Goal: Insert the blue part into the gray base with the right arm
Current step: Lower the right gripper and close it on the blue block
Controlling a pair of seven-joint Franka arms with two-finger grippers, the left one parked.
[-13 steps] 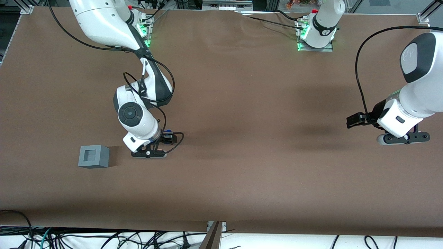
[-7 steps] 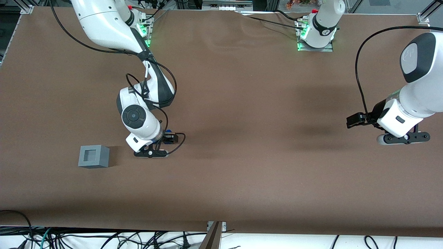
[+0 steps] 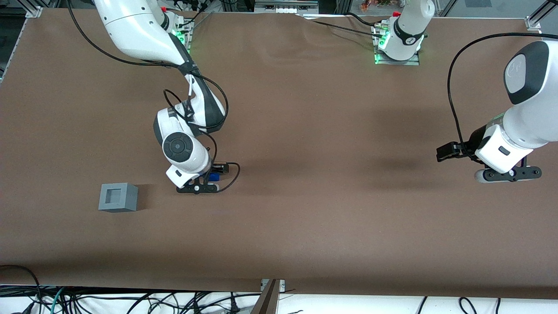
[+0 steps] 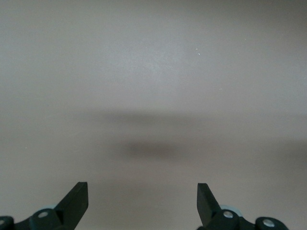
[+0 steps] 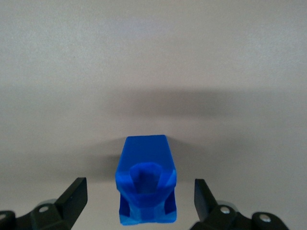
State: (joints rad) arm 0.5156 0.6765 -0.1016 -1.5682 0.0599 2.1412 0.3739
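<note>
The blue part (image 5: pixel 146 180) lies on the brown table between my gripper's two black fingers (image 5: pixel 72 199), which stand wide apart and do not touch it. In the front view only a sliver of the blue part (image 3: pixel 214 176) shows under the right arm's wrist. My gripper (image 3: pixel 205 183) (image 5: pixel 141 201) is open and low over the table, right above the part. The gray base (image 3: pixel 117 197) sits on the table with its square recess facing up, a short way from the gripper toward the working arm's end of the table.
The brown table (image 3: pixel 305 131) stretches wide around the gripper. The right arm's thin cable (image 3: pixel 231 174) loops beside the wrist. The parked arm (image 3: pixel 505 152) stands near the table's other end.
The right arm's wrist has shifted away from the gray base, toward the parked arm's end, and now sits over the blue part. The base has not moved.
</note>
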